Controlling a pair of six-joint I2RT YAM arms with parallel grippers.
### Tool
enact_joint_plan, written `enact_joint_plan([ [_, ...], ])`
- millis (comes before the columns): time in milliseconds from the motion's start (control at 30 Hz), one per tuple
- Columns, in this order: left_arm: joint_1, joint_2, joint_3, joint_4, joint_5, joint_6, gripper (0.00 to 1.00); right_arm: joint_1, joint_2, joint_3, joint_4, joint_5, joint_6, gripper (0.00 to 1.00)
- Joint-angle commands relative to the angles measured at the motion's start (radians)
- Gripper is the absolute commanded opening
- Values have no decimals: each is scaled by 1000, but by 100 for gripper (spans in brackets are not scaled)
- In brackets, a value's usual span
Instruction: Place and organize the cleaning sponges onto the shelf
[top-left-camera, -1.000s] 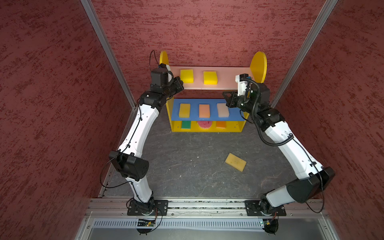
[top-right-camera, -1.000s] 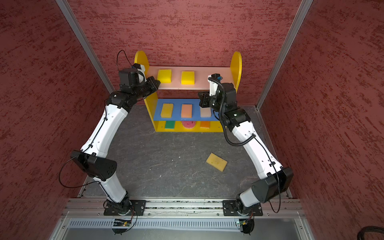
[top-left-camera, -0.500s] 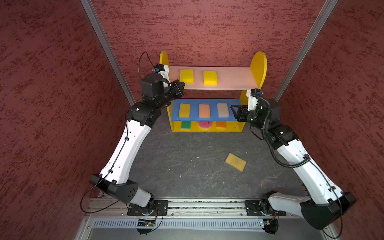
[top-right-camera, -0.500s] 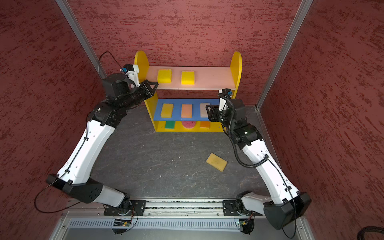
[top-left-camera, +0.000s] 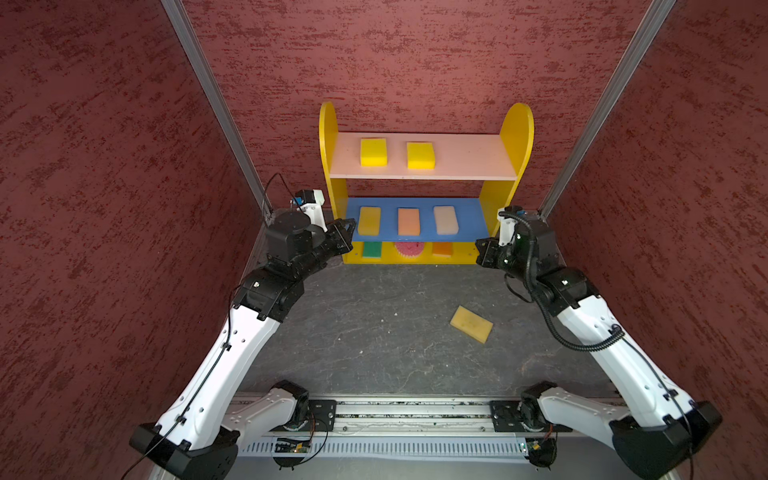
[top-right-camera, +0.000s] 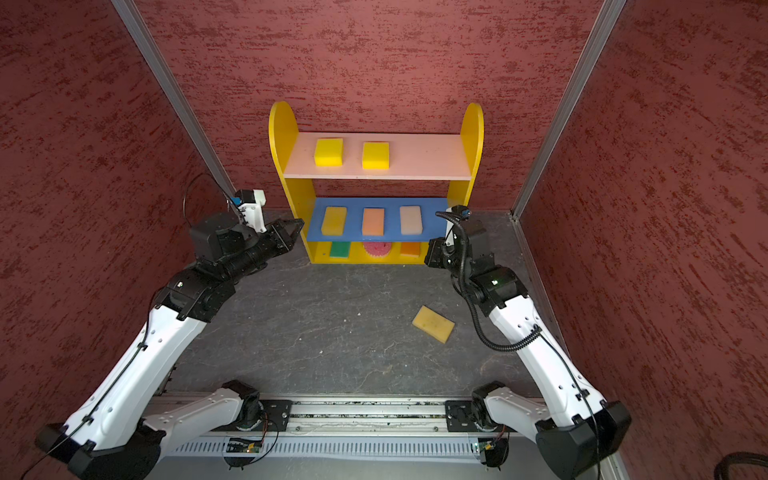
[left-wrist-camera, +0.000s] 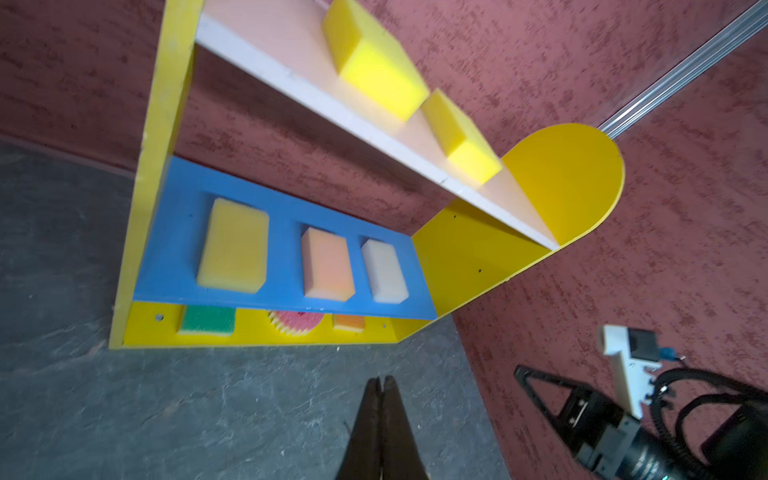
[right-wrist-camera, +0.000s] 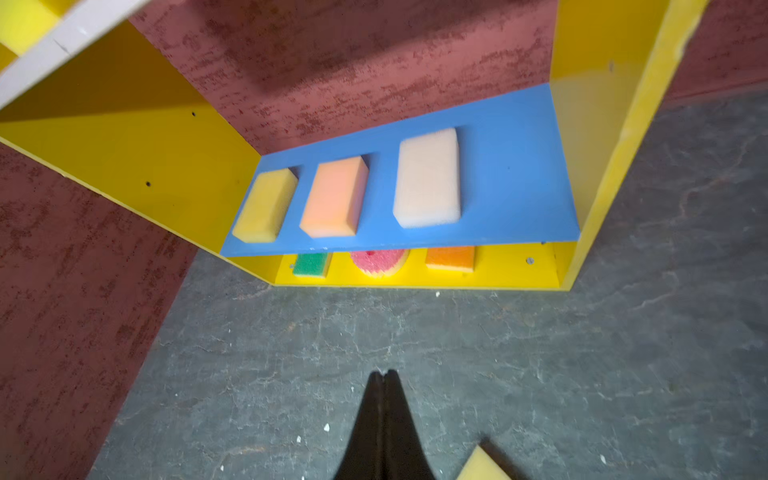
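Observation:
The shelf (top-left-camera: 517, 137) stands against the back wall. Two yellow cleaning sponges (top-left-camera: 373, 152) lie on its pale pink top board. A golden (top-left-camera: 369, 220), a peach (top-left-camera: 408, 221) and a cream sponge (top-left-camera: 445, 219) lie on the blue board. Green (top-left-camera: 372, 249), round pink (top-left-camera: 409, 249) and orange (top-left-camera: 441, 248) ones sit on the bottom. A tan sponge (top-left-camera: 471, 324) lies on the floor, its corner showing as a tan sponge (right-wrist-camera: 484, 465) beside my right gripper (right-wrist-camera: 384, 372). My right gripper (top-left-camera: 482, 249) is shut and empty off the shelf's right front. My left gripper (top-left-camera: 347, 232) (left-wrist-camera: 383, 379) is shut and empty at the left front.
Red walls (top-left-camera: 124, 208) close in on three sides, with metal corner posts (top-left-camera: 216, 104) beside the shelf. The dark grey floor (top-left-camera: 374, 324) lies between the arms. A rail (top-left-camera: 411, 415) carrying both arm bases runs along the front.
Both grippers have drawn back and down from the shelf's upper boards to its lower front corners, and both arms have folded lower. The sponges have not moved.

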Motion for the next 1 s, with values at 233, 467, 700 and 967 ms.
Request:
enact_joint_plan([
  [233,56,-275,-198,-192,-23,96,13,0,307,425,27,-178,32,0],
  [467,147,-330,-285,-212,13,94,18,46,488,685,19,-242,68,0],
  [700,226,-266,-305,-171,160,78,18,91,633,888,-41,-227,54,0],
  [967,285,-256,-324,-141,222,81,17,95,710,964,-48,-230,61,0],
])
